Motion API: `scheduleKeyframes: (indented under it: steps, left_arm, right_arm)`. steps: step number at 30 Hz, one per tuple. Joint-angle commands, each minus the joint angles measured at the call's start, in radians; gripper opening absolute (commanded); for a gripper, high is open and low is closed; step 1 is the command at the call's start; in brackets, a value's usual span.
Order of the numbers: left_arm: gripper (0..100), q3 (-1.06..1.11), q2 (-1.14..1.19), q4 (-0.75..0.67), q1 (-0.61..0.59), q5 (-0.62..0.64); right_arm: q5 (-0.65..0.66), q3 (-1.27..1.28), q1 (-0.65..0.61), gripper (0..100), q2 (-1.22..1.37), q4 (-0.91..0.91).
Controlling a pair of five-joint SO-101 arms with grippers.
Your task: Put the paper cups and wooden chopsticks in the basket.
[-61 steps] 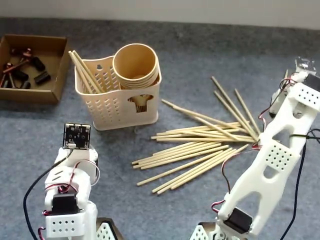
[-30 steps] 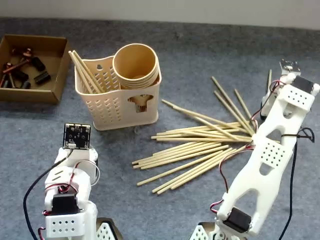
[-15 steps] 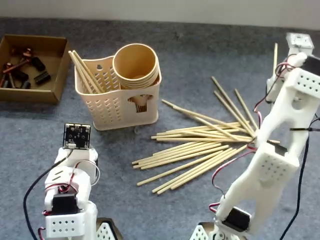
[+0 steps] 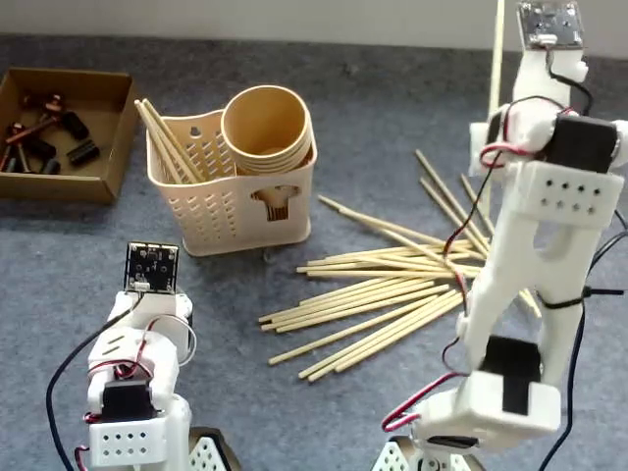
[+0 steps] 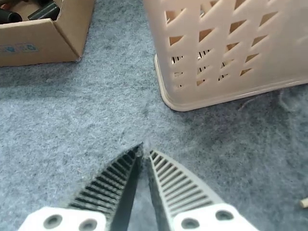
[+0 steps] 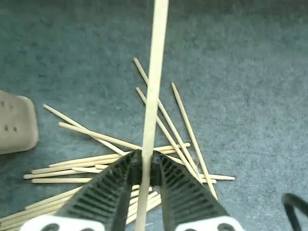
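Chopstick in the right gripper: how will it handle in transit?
Probably stiff: the chopstick looks straight. Likely light, being thin. Pinched at one spot by the right gripper, it may pivot or slip.

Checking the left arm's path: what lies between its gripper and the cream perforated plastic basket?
Bare grey carpet alone, seen in the left wrist view, separates the left gripper from the cream perforated plastic basket.

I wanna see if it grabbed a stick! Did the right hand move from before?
Yes. The right hand lifted up and back, away from the chopstick pile, carrying one chopstick.
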Motion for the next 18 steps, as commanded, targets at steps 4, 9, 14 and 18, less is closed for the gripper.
scheduleKeyframes:
  steps: [4,9,14,18]
  left_arm:
    - [1,0.021,-0.004,0.002,-0.008,-0.006]
    - [1,0.021,-0.004,0.002,-0.008,-0.006]
    - [1,0.021,-0.004,0.002,-0.008,-0.006]
    - [1,0.021,-0.004,0.002,-0.008,-0.006]
  right_arm:
    - [-0.130,-0.008,-0.209,0.5,-0.150,0.013]
    - [-0.195,-0.004,-0.381,0.5,-0.214,-0.071]
    - [-0.203,-0.002,-0.532,0.5,-0.234,-0.191]
    - [-0.196,-0.002,-0.645,0.5,-0.232,-0.300]
